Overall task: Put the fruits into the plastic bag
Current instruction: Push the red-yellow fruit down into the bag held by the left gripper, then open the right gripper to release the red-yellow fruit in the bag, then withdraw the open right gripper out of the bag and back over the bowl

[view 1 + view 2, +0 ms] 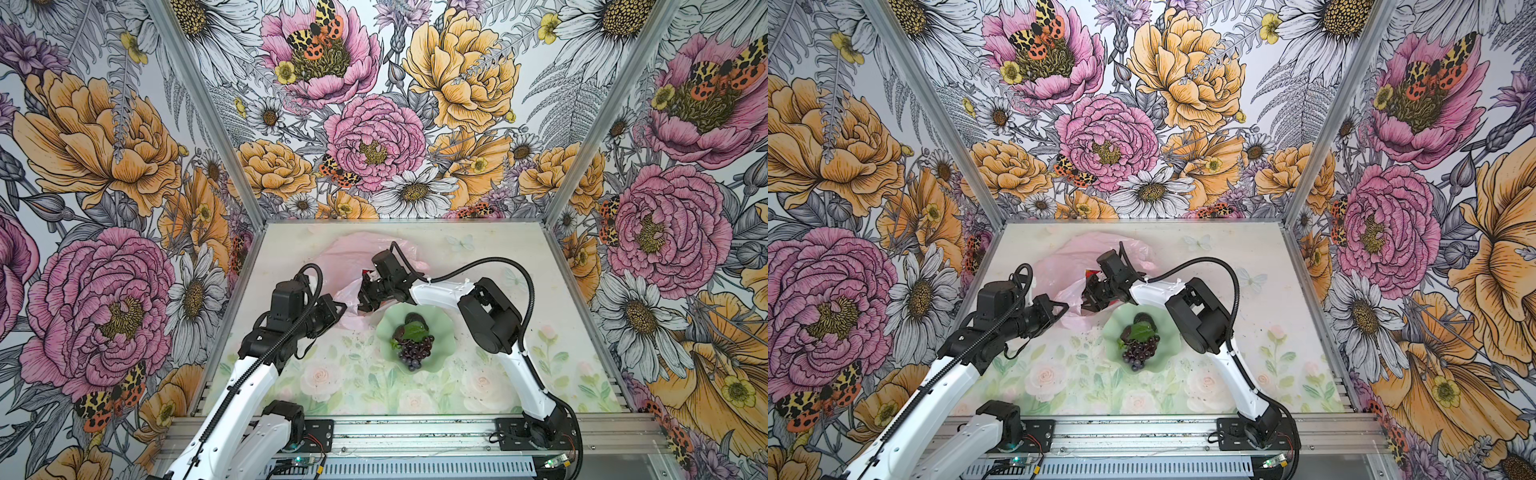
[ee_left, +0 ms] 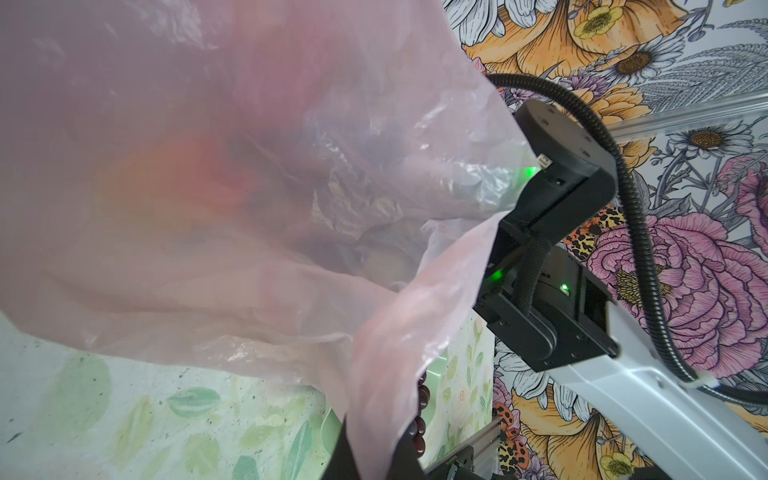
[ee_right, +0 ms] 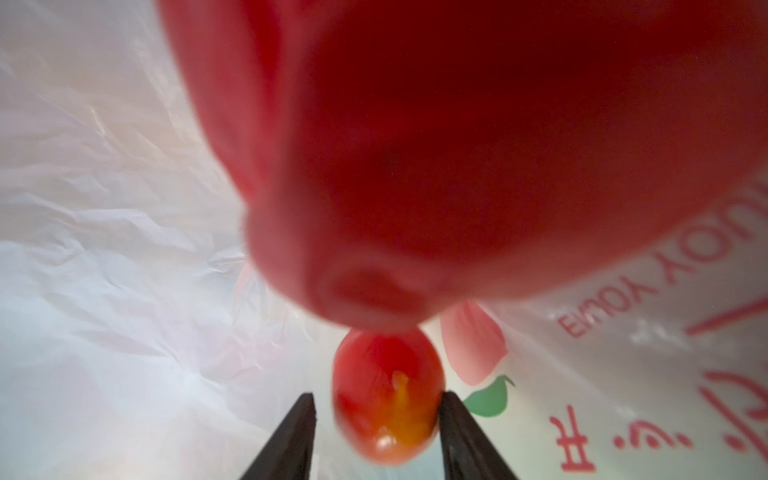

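Flower-printed walls (image 1: pixel 124 166) enclose three sides of the bench (image 1: pixel 540 332), whose top carries a pale rose pattern. The plastic bag (image 1: pixel 353 249), translucent pink, lies between the bench's middle and its far edge in both top views. My left gripper (image 1: pixel 341 308) is closed on the bag's near rim and holds it lifted off the bench; the film fills most of the left wrist view. My right gripper (image 1: pixel 368 301) reaches into the raised mouth.

The pale green dish (image 1: pixel 384 349) sits at mid-bench, just beside the bag. It holds the grape bunch (image 1: pixel 415 349), its leaf (image 1: pixel 415 331) and blackish lumps (image 1: pixel 413 318).

Inside the bag, a blurred red fruit (image 3: pixel 457 145) fills the right wrist view beside red printed marks (image 3: pixel 602 307). The orange-red fruit (image 3: pixel 386 395) lies between the right fingers (image 3: pixel 461 432), jaws parted: one finger touches it, the other stands clear.
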`<state>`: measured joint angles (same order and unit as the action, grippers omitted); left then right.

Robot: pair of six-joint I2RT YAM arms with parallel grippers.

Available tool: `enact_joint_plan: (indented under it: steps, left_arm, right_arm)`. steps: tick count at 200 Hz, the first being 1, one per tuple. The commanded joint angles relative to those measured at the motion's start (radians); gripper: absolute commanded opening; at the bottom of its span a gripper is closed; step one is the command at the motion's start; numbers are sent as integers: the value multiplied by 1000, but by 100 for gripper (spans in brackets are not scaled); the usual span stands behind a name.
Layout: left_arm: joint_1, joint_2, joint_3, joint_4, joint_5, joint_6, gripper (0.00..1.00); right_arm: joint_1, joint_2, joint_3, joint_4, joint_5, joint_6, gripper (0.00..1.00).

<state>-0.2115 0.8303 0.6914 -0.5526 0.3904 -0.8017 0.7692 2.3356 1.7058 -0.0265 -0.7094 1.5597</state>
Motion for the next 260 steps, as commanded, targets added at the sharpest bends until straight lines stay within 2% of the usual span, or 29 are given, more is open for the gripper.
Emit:
enact_joint_plan:
  steps: [1,61,138,194,221,260]
  left_arm:
    - [10,-18,-16,5,12,19,0]
    - [17,-48,-30,6,-7,1,0]
    - [23,-96,-66,8,-50,-67,0]
    - [55,-12,-31,10,7,-7,0]
    - [93,23,-13,9,52,3,0]
    - [48,36,-7,71,14,-9,0]
  right_arm:
    - [4,3,19,-10,-12,-17,60]
    - [-6,-49,-7,-33,-2,-49,71]
    - [-22,-180,-102,-62,-1,-125,76]
    - [-27,-282,-163,-75,12,-154,77]
    - [-25,-370,-241,-90,74,-135,78]
    - [-25,-523,-331,-188,131,-174,81]
